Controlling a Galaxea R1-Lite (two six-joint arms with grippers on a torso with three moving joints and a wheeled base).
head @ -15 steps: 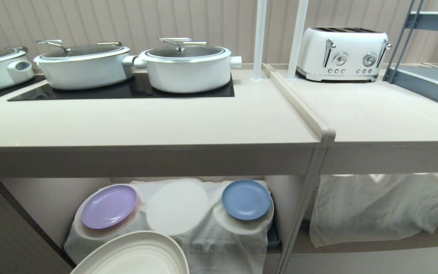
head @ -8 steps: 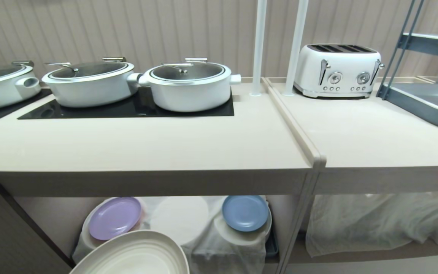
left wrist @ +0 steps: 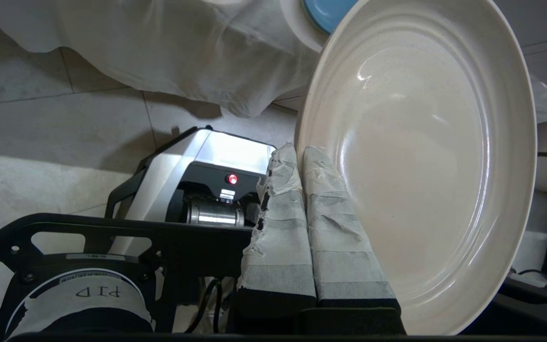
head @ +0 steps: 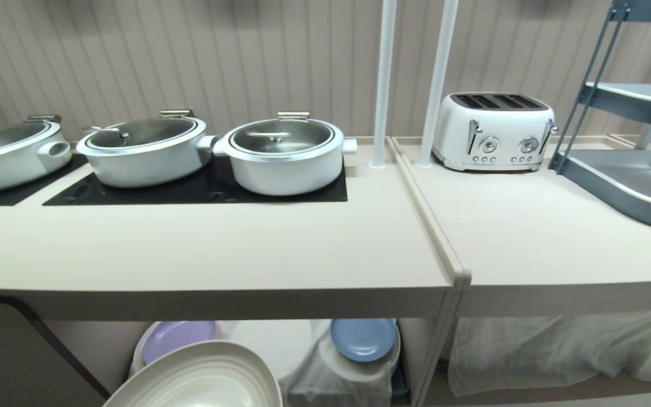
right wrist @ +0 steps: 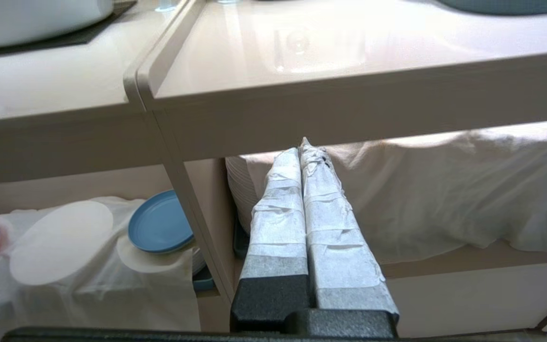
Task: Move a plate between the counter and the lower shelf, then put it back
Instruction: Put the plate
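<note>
The cream plate (head: 201, 379) is held tilted at the bottom of the head view, below the front edge of the counter (head: 246, 243) and in front of the lower shelf (head: 94, 345). In the left wrist view my left gripper (left wrist: 299, 154) is shut on the rim of the plate (left wrist: 425, 142), one taped finger (left wrist: 335, 223) lying inside the plate and the other behind it. The left gripper itself does not show in the head view. My right gripper (right wrist: 302, 149) is shut on nothing and hangs in front of the right-hand shelf opening.
Three white lidded pots (head: 286, 155) stand on the black hob (head: 190, 189). A white toaster (head: 492, 133), a grey-blue rack (head: 630, 181) and two white poles (head: 382, 85) stand further right. A lilac plate (head: 176, 336) and a blue plate (head: 362, 339) lie on the shelf's cloth.
The head camera has risen, so the counter and shelf have slid down the picture. The plate stays in the left gripper, at the same height in front of the shelf opening.
</note>
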